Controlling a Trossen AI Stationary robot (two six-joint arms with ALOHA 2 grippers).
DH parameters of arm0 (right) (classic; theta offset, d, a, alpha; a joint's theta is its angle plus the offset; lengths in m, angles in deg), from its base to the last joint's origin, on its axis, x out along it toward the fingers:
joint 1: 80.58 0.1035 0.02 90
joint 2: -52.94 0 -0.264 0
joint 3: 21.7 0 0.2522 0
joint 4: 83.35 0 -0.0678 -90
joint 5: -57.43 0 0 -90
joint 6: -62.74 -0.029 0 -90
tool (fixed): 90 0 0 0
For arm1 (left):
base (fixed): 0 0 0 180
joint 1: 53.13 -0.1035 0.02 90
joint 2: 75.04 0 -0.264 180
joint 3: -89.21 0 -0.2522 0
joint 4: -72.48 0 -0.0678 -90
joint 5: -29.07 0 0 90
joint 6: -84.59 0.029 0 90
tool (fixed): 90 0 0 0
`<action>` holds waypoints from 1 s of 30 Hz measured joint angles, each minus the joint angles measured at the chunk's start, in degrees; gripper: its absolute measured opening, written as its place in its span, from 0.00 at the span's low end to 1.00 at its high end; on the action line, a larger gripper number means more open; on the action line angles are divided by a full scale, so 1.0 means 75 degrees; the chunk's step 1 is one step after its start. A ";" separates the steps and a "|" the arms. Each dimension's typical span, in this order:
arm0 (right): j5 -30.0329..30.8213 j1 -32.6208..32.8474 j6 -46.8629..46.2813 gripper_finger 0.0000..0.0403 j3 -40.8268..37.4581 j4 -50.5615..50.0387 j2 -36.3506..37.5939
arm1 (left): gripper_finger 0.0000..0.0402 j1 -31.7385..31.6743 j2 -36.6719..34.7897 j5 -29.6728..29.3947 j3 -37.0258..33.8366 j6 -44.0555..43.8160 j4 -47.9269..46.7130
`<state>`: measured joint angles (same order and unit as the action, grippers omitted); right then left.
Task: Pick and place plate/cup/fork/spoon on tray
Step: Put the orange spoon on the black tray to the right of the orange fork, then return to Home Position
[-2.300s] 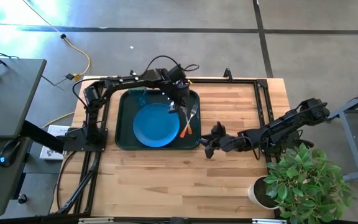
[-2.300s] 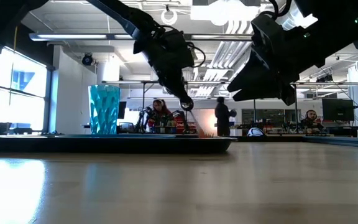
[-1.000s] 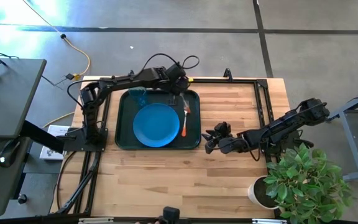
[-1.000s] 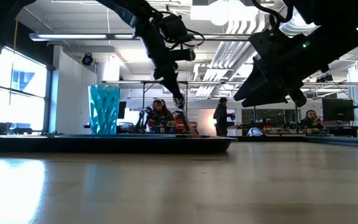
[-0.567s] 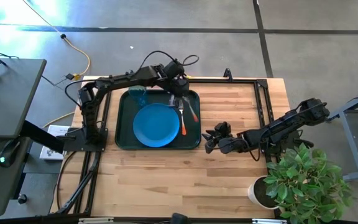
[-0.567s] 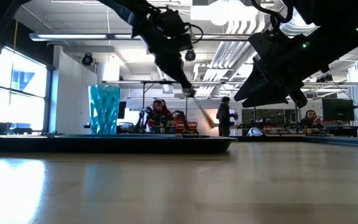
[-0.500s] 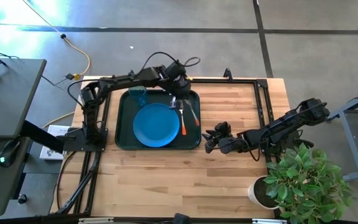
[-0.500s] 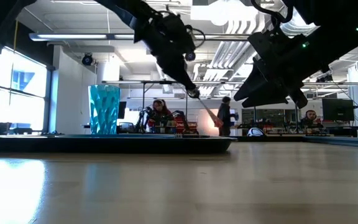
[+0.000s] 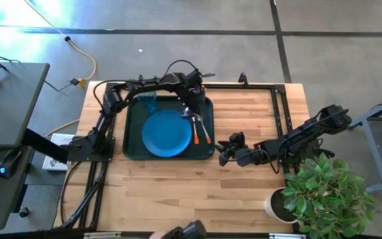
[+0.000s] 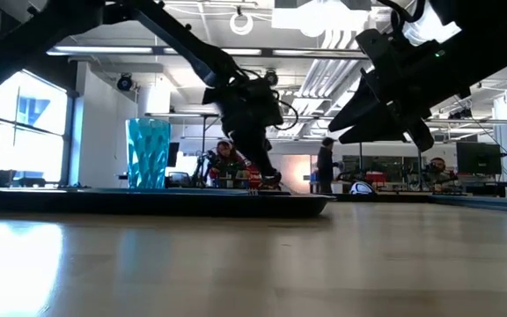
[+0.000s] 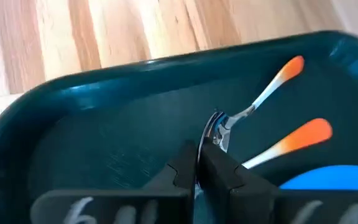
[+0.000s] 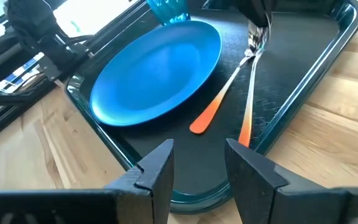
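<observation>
The dark tray (image 9: 128, 127) holds the blue plate (image 9: 166, 133), the teal cup (image 9: 146, 103) at its far left corner, and two orange-handled utensils side by side to the right of the plate. The fork (image 9: 194, 131) lies next to the plate. The spoon (image 9: 205, 129) lies nearer the tray's right rim. My left gripper (image 9: 190, 111) is down over the tray's far right part, shut on the spoon's head. My right gripper (image 9: 226, 152) is open and empty over the bare table just right of the tray. My left gripper pinches the spoon's silver head (image 11: 217, 128) between its two fingers (image 11: 224, 169). It comes from above and from the tray's far side. The spoon points toward the tray's near edge, and its orange handle end (image 11: 293, 65) lies on the tray floor.
A potted plant (image 9: 323, 192) in a white pot stands at the table's near right corner. Bare wooden table lies near and right of the tray. In the low view, people stand in the room beyond the table.
My left gripper has gone down toward the tray with the spoon. The spoon hung slanting below the fingers, clear of the tray. It now lies along the tray floor beside the fork, its head still in the fingers.
</observation>
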<state>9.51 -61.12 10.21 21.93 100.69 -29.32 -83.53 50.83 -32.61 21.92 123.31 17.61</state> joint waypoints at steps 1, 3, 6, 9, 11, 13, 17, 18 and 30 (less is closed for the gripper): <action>0.0014 0.0000 0.0003 0.33 0.0000 -0.0002 0.0000 | 0.01 -0.0003 0.0015 0.0075 0.0107 -0.0002 -0.0090; 0.0022 0.0000 0.0006 0.33 0.0000 -0.0004 -0.0003 | 0.01 -0.0017 0.0013 0.0190 0.0276 0.0027 -0.0082; 0.0023 -0.0003 0.0006 0.33 0.0000 -0.0003 -0.0003 | 0.02 0.0006 0.0029 0.0170 0.0295 0.0141 -0.0110; 0.0024 -0.0003 -0.0008 0.33 0.0000 -0.0003 -0.0003 | 0.05 0.0067 0.0009 -0.0032 0.0298 0.0299 -0.0107; 0.0024 -0.0003 -0.0008 0.33 0.0000 -0.0003 -0.0003 | 0.08 0.0114 -0.0001 -0.0138 0.0301 0.0315 -0.0104; 0.0024 -0.0003 -0.0011 0.33 0.0000 -0.0003 -0.0003 | 0.12 0.0132 0.0000 -0.0191 0.0301 0.0303 -0.0113; 0.0024 -0.0003 -0.0011 0.33 0.0000 0.0000 -0.0003 | 0.21 0.0178 -0.0047 -0.0493 0.0301 0.0275 -0.0113; 0.0024 -0.0003 -0.0011 0.33 0.0000 0.0000 -0.0003 | 0.24 0.0201 -0.0092 -0.0596 0.0301 0.0277 -0.0105; 0.0149 -0.0324 0.0438 0.33 -0.0003 -0.0484 -0.0003 | 0.35 0.0676 -0.1693 -0.1374 0.0244 -0.1563 0.0409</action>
<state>10.63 -63.54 13.49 21.91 97.06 -29.34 -78.46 38.14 -42.92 23.76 111.59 20.67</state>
